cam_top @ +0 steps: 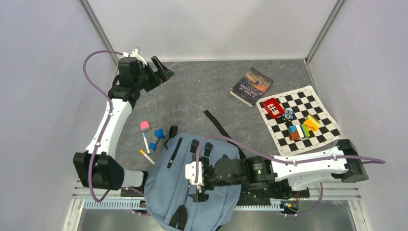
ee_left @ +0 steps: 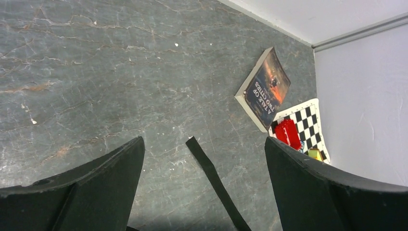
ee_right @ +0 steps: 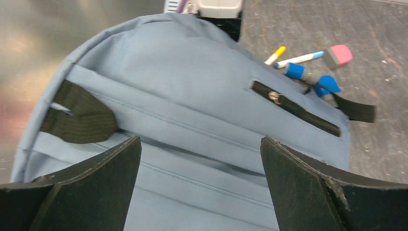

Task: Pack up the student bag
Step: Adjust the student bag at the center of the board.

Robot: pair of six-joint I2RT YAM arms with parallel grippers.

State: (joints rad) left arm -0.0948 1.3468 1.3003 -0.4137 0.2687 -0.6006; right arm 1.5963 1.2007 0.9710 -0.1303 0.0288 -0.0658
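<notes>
The student bag (cam_top: 168,187) lies at the near edge of the table (cam_top: 202,91), apparently closed. My right gripper (cam_top: 198,185) hangs over it, jaws wide and empty, likely positioned for the zipper (ee_right: 296,110). My left gripper (cam_top: 161,72), likewise wide and empty, stands well apart.

Top camera: above the near edge, looking down on the whole counter (cam_top: 207,96). Left wrist camera: faces far right, sharing the book (ee_left: 263,91). Right wrist camera: close over the backpack (ee_right: 183,96).

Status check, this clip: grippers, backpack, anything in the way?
Left gripper open over dark grey table; right gripper open above soft grey-blue fabric backpack. It looks zipped shut; dark paperback book lies outside. Nothing blocking.
</notes>
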